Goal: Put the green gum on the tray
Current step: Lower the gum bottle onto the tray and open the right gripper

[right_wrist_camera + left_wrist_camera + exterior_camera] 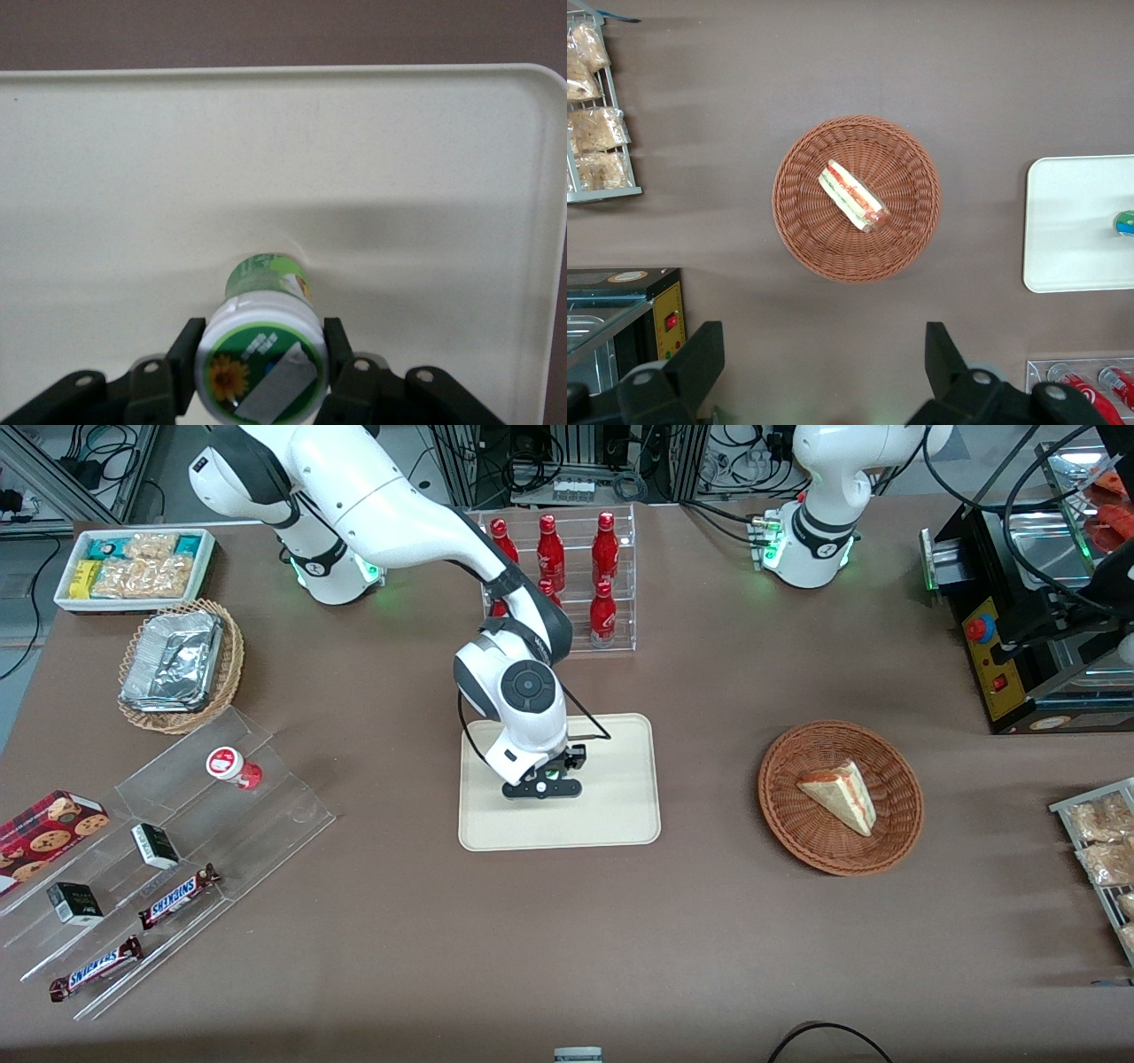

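Note:
The green gum (pixel 262 354) is a small green canister with a white lid bearing a green-and-yellow mark. It stands upright between my right gripper's fingers (pixel 183 354), which press on both sides of the lid. Its base rests on the cream-beige tray (pixel 266 159). In the front view my gripper (pixel 542 784) is low over the middle of the tray (pixel 611 815), and a bit of the green gum (pixel 551 774) shows between the fingers. The left wrist view shows the gum (pixel 1125 223) standing on the tray (pixel 1072 230).
A red canister (pixel 232 766) stands on a clear stepped stand with Snickers bars (pixel 177 895), toward the working arm's end. A wicker basket (pixel 886 841) with a sandwich lies toward the parked arm's end. A rack of red bottles (pixel 567 576) stands farther from the camera than the tray.

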{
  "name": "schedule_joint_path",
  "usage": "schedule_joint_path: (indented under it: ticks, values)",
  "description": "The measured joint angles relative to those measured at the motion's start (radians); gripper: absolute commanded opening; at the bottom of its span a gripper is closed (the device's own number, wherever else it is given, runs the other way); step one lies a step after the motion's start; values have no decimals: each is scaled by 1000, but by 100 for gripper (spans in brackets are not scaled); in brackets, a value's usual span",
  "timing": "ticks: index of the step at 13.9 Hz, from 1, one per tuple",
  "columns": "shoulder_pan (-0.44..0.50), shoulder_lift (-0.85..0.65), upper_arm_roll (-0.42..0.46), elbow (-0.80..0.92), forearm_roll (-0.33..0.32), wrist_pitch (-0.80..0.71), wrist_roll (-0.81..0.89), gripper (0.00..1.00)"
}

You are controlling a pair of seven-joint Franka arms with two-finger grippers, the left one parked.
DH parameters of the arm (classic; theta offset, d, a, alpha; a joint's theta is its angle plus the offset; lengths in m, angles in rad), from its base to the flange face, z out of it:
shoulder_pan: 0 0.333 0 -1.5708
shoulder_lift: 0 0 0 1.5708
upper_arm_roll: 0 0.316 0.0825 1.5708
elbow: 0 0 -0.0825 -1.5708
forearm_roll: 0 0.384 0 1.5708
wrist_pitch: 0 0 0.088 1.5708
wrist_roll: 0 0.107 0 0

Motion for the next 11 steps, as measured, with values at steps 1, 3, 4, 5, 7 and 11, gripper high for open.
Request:
schedule_joint_path:
  ticks: [1, 3, 4, 5, 7, 11]
  values:
    - [0, 1, 0, 0, 0, 1, 0, 62]
    - [0, 6, 0, 1, -1, 6, 0, 100]
    - [0, 8, 0, 1, -3, 11, 0, 100]
    - [0, 10, 0, 2, -9, 16, 0, 100]
    - [0, 11, 0, 2, -24, 22, 0, 100]
    - [0, 11, 0, 8, -42, 24, -5, 100]
